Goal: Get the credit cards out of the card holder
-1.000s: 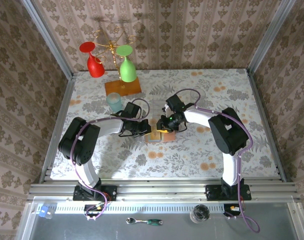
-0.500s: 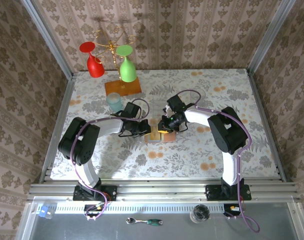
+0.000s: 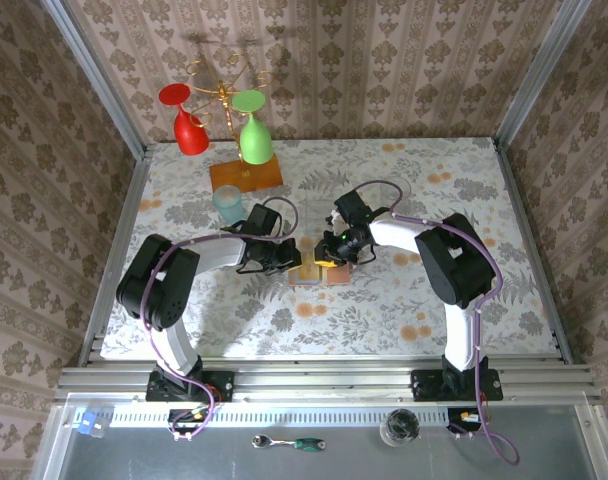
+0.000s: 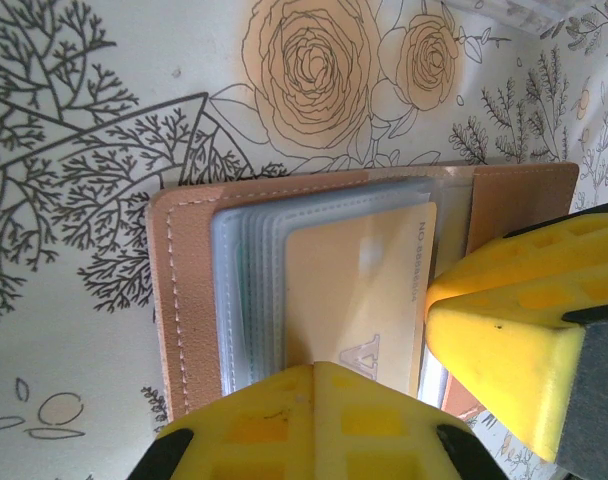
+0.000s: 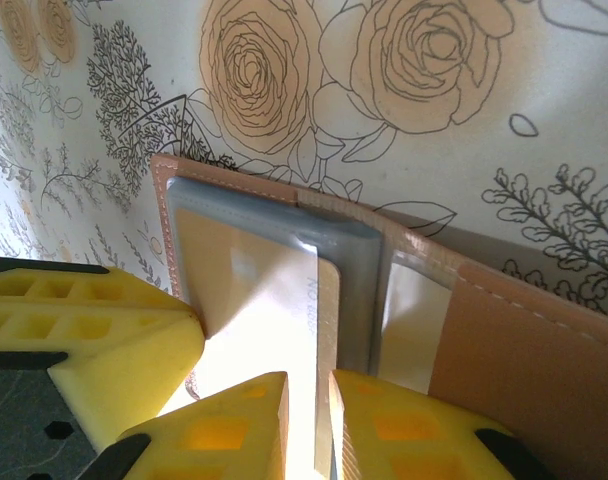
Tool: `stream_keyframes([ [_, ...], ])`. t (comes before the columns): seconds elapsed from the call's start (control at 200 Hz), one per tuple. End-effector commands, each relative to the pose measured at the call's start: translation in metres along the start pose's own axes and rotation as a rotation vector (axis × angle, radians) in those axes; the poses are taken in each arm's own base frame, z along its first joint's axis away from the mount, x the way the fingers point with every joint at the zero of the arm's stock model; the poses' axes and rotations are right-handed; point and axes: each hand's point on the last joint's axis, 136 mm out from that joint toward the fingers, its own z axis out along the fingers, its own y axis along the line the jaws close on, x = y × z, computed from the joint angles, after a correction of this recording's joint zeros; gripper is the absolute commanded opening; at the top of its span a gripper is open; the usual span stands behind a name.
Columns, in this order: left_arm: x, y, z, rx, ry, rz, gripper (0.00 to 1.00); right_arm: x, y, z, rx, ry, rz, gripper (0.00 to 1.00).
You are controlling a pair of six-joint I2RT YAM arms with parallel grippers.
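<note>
Pinning the open card holder (image 3: pixel 317 270) at the middle of the table (image 3: pixel 434 180) with my left fingers (image 4: pixel 254 430) pressed shut, I set the right fingers (image 5: pixel 224 430), a sliver apart, over the tan card's (image 5: pixel 254 320) edge. They do not grip it yet. Next: pinch firmly, slide it clear.

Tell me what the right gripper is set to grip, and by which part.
The tan card, by one edge, over the open card holder.

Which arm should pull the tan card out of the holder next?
Right. The right hand has its fingers astride the edge of the tan card; the left hand is shut, resting on the open card holder as if pinning it.
</note>
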Motion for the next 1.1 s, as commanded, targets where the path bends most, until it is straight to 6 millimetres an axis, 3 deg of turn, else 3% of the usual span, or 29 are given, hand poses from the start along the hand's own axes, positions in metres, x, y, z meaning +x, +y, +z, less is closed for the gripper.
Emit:
stream_keyframes([
  [0.0,-0.003,-0.002,-0.011,-0.019,-0.015,0.021,0.00,0.006,0.004,-0.009,0.003,-0.007,0.002,0.20],
  [0.2,-0.002,-0.001,-0.010,-0.025,-0.008,0.017,0.00,0.005,0.012,-0.013,-0.023,-0.017,0.001,0.22],
  [0.64,0.004,0.009,-0.003,-0.045,0.013,0.002,0.00,0.008,0.013,-0.002,-0.078,0.012,0.024,0.19],
  [1.095,0.004,0.011,-0.003,-0.047,0.015,-0.002,0.00,0.011,-0.012,0.004,0.038,0.023,0.042,0.25],
])
